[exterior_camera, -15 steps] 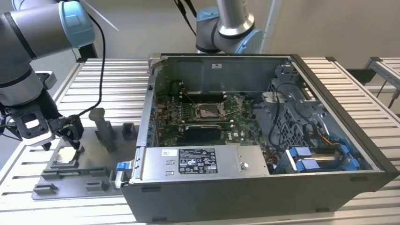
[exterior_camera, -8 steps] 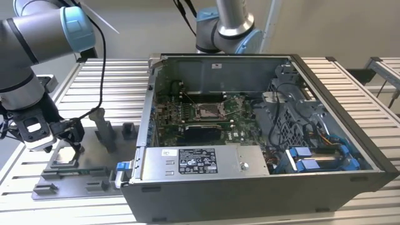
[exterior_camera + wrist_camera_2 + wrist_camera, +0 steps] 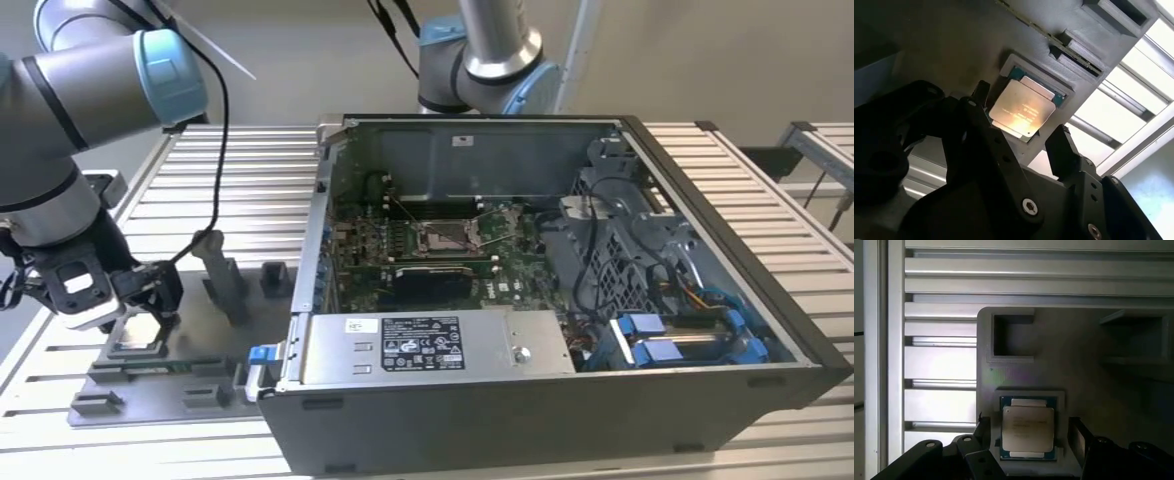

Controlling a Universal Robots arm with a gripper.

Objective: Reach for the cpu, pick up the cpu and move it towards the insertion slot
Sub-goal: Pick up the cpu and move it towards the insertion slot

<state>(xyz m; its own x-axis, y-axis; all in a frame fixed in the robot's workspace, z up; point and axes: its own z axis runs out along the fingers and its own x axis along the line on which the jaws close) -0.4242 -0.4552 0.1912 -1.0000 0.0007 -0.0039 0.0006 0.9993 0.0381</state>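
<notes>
In the exterior view's lower left, the jaws partly cover the cpu [image 3: 136,335], which is too small there to show its face. The arm [image 3: 74,100] runs off the upper left edge. In both wrist views the picture's edge cuts off the jaws.

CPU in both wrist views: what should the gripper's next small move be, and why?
Probably move down to the cpu. It lies flat in its grey fixture pocket, and the open gripper has its fingers on either side of it, apart from its edges, so nothing holds it yet.
</notes>
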